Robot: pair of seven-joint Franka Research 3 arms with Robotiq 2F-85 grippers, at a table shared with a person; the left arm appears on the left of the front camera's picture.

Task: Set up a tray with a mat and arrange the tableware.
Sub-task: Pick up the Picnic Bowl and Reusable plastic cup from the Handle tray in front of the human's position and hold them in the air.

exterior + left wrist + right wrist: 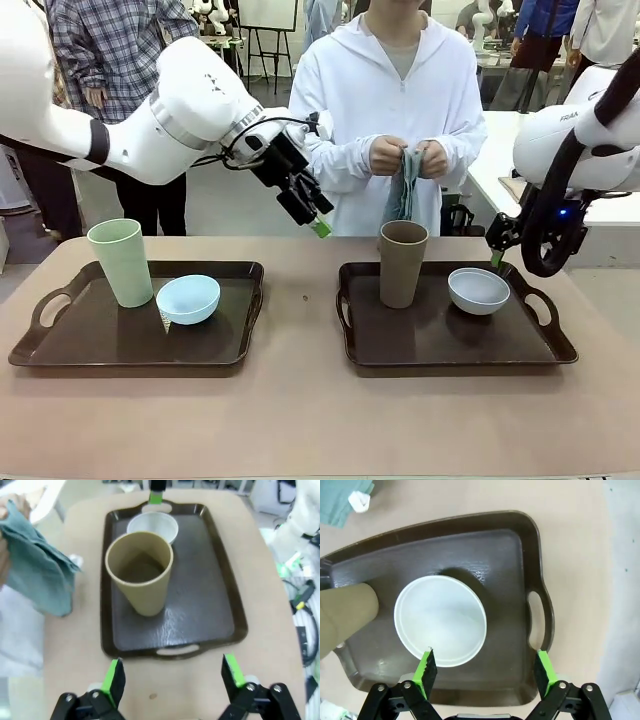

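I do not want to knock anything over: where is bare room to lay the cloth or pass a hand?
Free: the table between the left tray and right tray, and each tray's near part. Crowded: farther back, where green cup and blue bowl, brown cup and white bowl stand.

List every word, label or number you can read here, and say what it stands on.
"FRAN": on the white shell of the right arm; the rest of the word is hidden.
White tag on the teal cloth: too blurred to read.
Nothing else carries readable print.
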